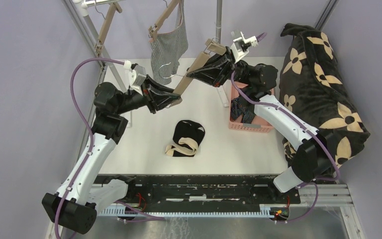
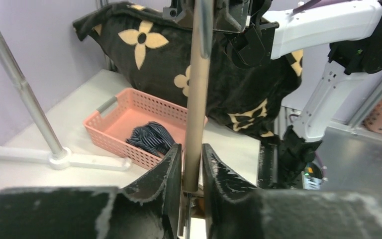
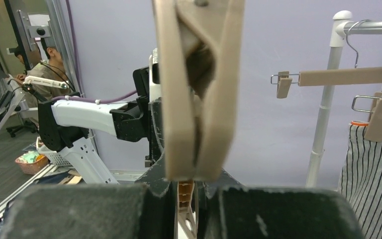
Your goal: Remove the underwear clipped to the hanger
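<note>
While the left pincer [image 1: 175, 98] and right pincer [image 1: 195, 73] each clamp the wooden hanger [image 1: 183, 83], black underwear [image 1: 186, 138] on table [image 1: 139, 149] below, apart

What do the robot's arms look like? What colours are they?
The left arm and right arm have white tube-shaped links with chunky black joints. A purple cable loops along each one. The left gripper and right gripper are black, with two flat fingers scuffed whitish.

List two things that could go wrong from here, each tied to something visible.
The left pincer and right pincer both clamp one wooden hanger; uneven pulling may twist it or let it slip.
The grey-striped underwear hangs clipped close by; the held hanger could snag it.
</note>
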### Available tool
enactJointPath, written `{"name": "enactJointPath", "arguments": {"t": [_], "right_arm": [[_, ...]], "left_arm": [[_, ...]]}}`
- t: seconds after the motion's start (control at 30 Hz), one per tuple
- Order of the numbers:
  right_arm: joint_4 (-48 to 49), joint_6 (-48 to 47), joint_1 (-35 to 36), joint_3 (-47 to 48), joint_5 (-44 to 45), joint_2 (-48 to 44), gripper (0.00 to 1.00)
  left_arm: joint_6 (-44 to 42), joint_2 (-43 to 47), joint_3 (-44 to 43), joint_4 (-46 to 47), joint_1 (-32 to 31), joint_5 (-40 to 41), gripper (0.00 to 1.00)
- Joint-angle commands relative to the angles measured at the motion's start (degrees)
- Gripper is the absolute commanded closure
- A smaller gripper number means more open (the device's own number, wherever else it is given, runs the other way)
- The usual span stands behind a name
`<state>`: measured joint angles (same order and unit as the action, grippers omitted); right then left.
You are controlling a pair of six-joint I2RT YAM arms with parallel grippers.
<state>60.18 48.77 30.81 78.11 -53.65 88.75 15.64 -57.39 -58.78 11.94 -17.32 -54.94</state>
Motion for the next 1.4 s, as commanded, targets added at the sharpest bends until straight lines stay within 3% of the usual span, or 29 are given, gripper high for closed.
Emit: {"name": "enactJointPath", "arguments": {"t": [0.0, 0.03, 0.23, 0.27, 0.33, 0.43, 0.5, 0.67, 0.9, 1.03, 1.23, 1.37], "right_arm": [[4.69, 2.21, 0.22, 1.90, 1.30, 0.27, 0.99], [4.72, 2.48, 0.26, 1.92, 1.29, 0.41, 0.99], [3.86, 2.27, 0.26, 2.20, 1.05, 0.89, 0.96], [3.36, 1.88, 0.28, 2.20, 1.05, 0.91, 0.89], [2.33, 0.96, 0.30, 1.98, 1.46, 0.86, 0.57], [-0.43, -1.65, 0.28, 1.28, 2.95, 0.13, 0.34], [-4.42, -4.83, 0.22, 0.32, 4.18, -0.81, 0.03], [-21.46, -18.88, 0.50, -2.61, 8.64, -4.79, 0.00], [-52.84, -46.40, 5.15, -9.39, 28.38, -13.71, 0.00], [-63.08, -53.52, 7.68, -11.47, 35.09, -12.21, 0.00], [-69.96, -56.61, 12.01, -13.47, 40.53, -4.02, 0.00], [-72.92, -57.09, 14.00, -12.78, 43.02, 3.31, 0.00]], "left_arm": [[2.14, 0.22, 1.18, 7.46, 0.12, 5.74, 0.87], [2.40, 0.03, 1.26, 7.70, 0.22, 7.03, 0.96], [3.84, -1.07, 0.20, 8.09, 0.10, 8.29, 0.97], [4.17, -0.94, -0.14, 7.80, 0.10, 8.73, 0.97], [4.13, -0.46, -1.44, 6.34, 0.10, 9.50, 0.97], [2.62, 0.64, -4.70, 0.57, 0.10, 12.19, 0.97], [0.50, 1.37, -8.07, -6.49, 0.14, 16.68, 0.97], [-4.54, 2.58, -17.55, -27.38, 0.13, 31.78, 0.97], [-2.83, 4.57, -31.25, -52.88, 0.11, 46.12, 0.97], [-2.35, 4.90, -38.55, -64.86, 0.12, 58.81, 0.97], [-1.75, 1.72, -35.88, -76.28, 0.14, 73.12, 0.97], [-2.60, -0.43, -28.95, -73.53, 0.23, 70.25, 0.97]]}}
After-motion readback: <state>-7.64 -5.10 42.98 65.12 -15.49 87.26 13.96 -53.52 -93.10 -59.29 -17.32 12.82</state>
